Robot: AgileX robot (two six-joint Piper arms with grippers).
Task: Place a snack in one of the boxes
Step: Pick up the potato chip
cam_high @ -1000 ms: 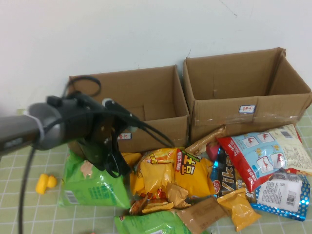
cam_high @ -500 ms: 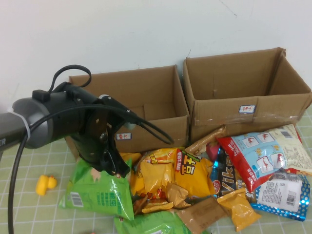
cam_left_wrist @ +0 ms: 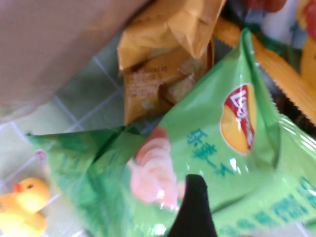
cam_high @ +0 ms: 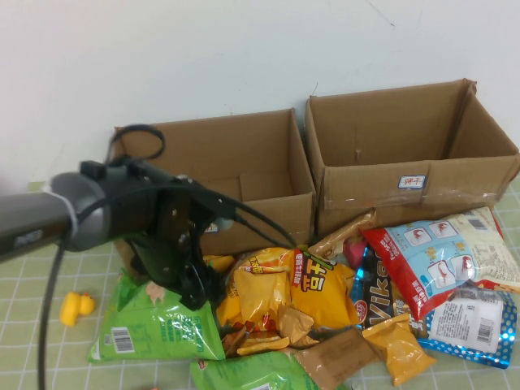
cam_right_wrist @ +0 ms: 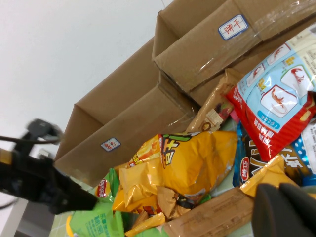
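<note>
Green gridded mat against a white wall, with the lower box sitting left of the taller taped box, and my left arm reaches in from the left and angles down so the left gripper hangs over the top edge of the snack, which lies flat on the mat in front of the lower box beside the pile of yellow bags. From up high I can't tell how its jaws stand, but the left wrist cam shows one dark fingertip over the snack's red-and-yellow logo side and a little yellow duck just beside it. Right gripper only shows as a dark blob in its own cam, low over the pile, but it is closed.
</note>
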